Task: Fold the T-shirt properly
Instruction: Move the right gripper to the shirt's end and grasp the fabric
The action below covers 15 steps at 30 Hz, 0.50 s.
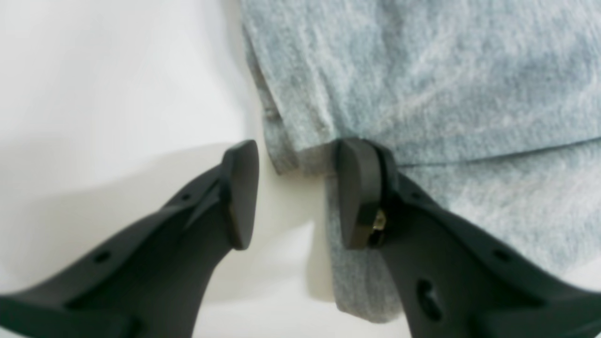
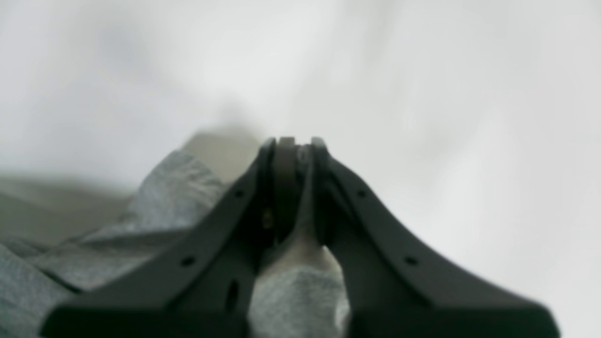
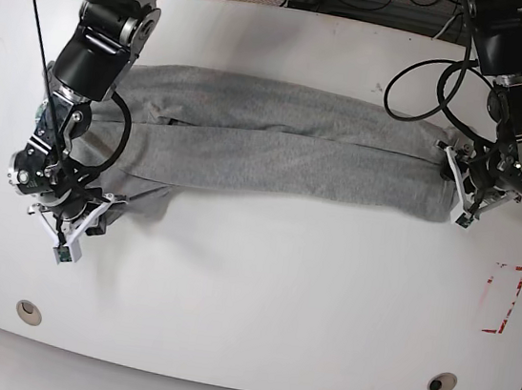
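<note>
The grey T-shirt (image 3: 277,149) lies as a long folded band across the white table (image 3: 277,293). My right gripper (image 2: 293,145) is shut on a pinch of the shirt's cloth (image 2: 300,286) at the band's lower left corner, where the base view shows the same gripper (image 3: 106,205). At the band's right end my left gripper (image 1: 298,197) stands open, seen in the base view as well (image 3: 448,176). One finger (image 1: 357,197) rests against the T-shirt's (image 1: 422,84) folded corner; the other finger (image 1: 239,192) is over bare table.
A red rectangular mark (image 3: 502,299) sits on the table near its right edge. Two round holes (image 3: 29,311) (image 3: 441,384) lie near the front edge. Cables (image 3: 419,91) hang from the arm on the base view's right, over the table's back part.
</note>
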{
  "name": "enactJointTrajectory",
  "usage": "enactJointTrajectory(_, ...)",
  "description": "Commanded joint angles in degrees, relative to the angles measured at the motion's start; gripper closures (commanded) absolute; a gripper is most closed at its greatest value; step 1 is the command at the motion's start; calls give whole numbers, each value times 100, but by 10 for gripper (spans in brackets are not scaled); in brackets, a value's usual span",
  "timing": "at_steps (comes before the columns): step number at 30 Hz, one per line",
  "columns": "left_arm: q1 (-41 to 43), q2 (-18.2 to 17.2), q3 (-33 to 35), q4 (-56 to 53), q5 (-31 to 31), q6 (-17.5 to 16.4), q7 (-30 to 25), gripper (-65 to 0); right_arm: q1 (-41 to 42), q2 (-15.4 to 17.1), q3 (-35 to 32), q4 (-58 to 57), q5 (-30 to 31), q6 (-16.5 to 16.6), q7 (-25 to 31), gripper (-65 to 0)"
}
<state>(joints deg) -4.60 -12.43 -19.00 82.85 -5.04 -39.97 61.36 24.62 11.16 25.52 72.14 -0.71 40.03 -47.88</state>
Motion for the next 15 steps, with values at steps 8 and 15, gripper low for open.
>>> enactJointTrajectory(8, 7, -37, 94, -8, 209, -3, 163, -261, 4, -250, 741, 1415, 67, -3, -1274, -2)
enactJointTrajectory(15, 7, -45, 349, -8, 209, -3, 163, -261, -313, -593, 1110, 2426, 67, -3, -2417, -2)
